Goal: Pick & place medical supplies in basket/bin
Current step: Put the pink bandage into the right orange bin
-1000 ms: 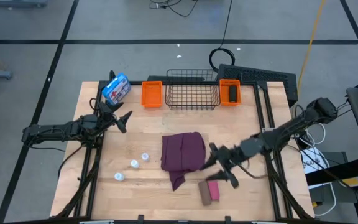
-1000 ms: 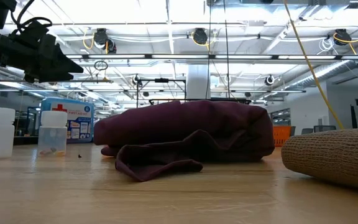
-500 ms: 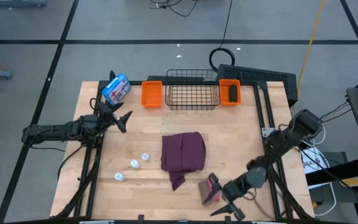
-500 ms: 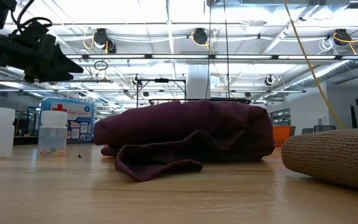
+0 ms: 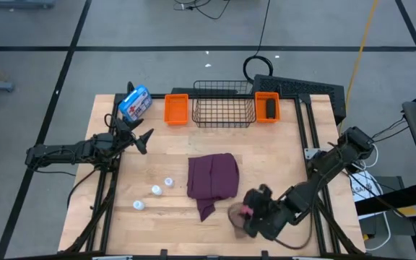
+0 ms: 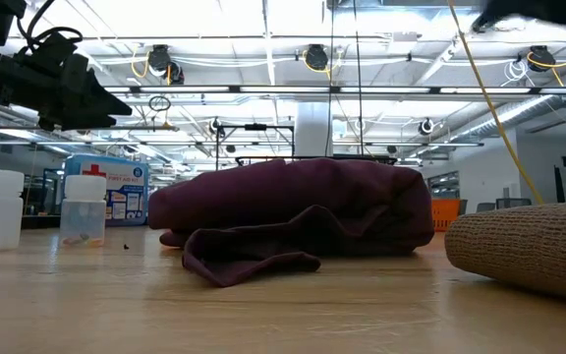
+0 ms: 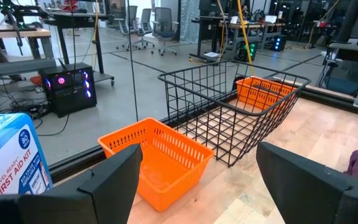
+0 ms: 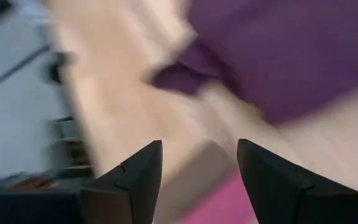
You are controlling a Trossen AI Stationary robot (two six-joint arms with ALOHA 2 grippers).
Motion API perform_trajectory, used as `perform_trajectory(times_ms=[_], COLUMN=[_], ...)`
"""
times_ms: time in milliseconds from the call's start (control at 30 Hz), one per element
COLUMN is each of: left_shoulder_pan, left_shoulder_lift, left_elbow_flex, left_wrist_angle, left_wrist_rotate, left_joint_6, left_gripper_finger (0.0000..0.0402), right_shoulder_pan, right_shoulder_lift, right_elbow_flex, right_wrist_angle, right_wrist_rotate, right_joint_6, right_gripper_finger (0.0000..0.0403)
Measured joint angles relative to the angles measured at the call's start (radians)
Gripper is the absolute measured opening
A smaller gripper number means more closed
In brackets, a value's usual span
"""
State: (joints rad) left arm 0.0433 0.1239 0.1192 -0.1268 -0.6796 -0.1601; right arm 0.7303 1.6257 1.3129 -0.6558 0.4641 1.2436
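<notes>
The maroon folded cloth [image 5: 212, 179] lies flat mid-table and fills the middle of the low view [image 6: 293, 211]. Three white vials [image 5: 155, 190] stand to its left. A brown roll [image 5: 235, 216] and a pink roll [image 5: 245, 211] lie side by side near the table's near edge. A black roll [image 5: 271, 108] lies in the right orange bin [image 5: 266, 97]. My right gripper [image 5: 250, 217] is open just over the pink and brown rolls; its wrist view [image 8: 199, 149] shows the pink roll [image 8: 229, 205] below the fingers. My left gripper [image 5: 141, 137] is open and empty at the table's left.
The black wire basket [image 5: 224, 105] stands at the far edge between the left orange bin [image 5: 176, 108] and the right one. A blue-and-white pouch [image 5: 135, 102] lies at the far left. Bare wood lies between the cloth and the basket.
My right gripper has gone from beside the cloth's right side toward the table's near edge, past the rolls, then come back over the pink and brown rolls, turning as it went. The rolls and the cloth have stayed where they were.
</notes>
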Motion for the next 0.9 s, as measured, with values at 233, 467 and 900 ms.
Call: perform_trajectory(times_ms=[233, 467, 900], left_shoulder_pan=[0.0, 0.0, 0.0], left_shoulder_lift=[0.0, 0.0, 0.0], left_elbow_flex=[0.0, 0.0, 0.0], left_wrist_angle=[-0.004, 0.0, -0.002], left_wrist_rotate=[0.0, 0.0, 0.0], left_joint_6=[0.0, 0.0, 0.0], left_gripper_finger=[0.0324, 0.0324, 0.0324], right_shoulder_pan=[-0.03, -0.057, -0.063], right_shoulder_lift=[0.048, 0.164, 0.223], right_elbow_flex=[-0.09, -0.116, -0.112], right_wrist_angle=[-0.002, 0.078, -0.021], right_wrist_rotate=[-0.104, -0.227, -0.305], right_joint_6=[0.203, 0.228, 0.361], right_gripper_finger=[0.0196, 0.0196, 0.0196])
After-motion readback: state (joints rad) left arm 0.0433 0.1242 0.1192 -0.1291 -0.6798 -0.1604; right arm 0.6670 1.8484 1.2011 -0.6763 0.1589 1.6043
